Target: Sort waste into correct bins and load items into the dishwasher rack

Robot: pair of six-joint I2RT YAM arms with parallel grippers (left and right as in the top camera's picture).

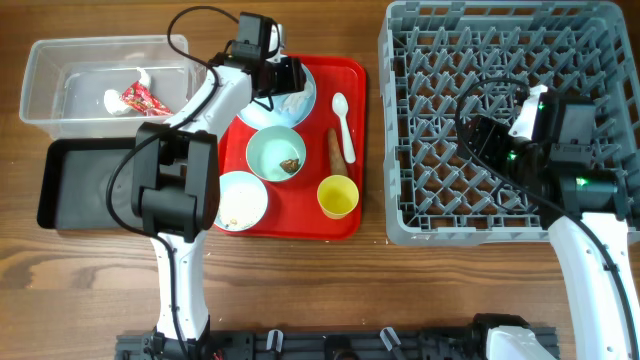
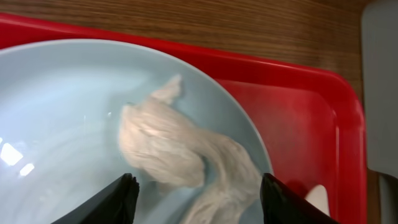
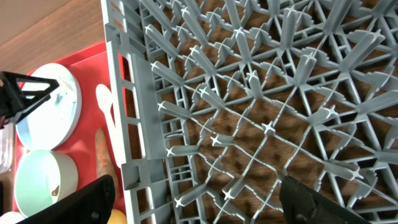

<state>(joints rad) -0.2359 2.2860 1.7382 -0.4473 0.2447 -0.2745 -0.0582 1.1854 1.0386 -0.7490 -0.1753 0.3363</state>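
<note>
My left gripper (image 2: 196,199) is open, its fingers on either side of a white crumpled tissue (image 2: 180,152) that lies on the pale blue plate (image 2: 62,93). Seen from overhead, it (image 1: 285,80) hovers over the plate (image 1: 303,95) at the back of the red serving tray (image 1: 350,75). A red-and-white wrapper (image 1: 142,98) and another tissue (image 1: 113,99) lie in the clear tub (image 1: 45,60). The black tray (image 1: 85,180) is beside it. My right gripper (image 3: 199,199) is open and empty above the grey rack (image 3: 249,93), also seen from overhead (image 1: 450,40).
On the red tray sit a bowl (image 1: 262,150) with a brown lump (image 1: 290,165), a bowl (image 1: 252,190) with rice grains (image 1: 236,203), a yellow cup (image 1: 338,196), a carrot-like stick (image 1: 341,147) and a white spoon (image 1: 341,110). The rack stands right of the tray.
</note>
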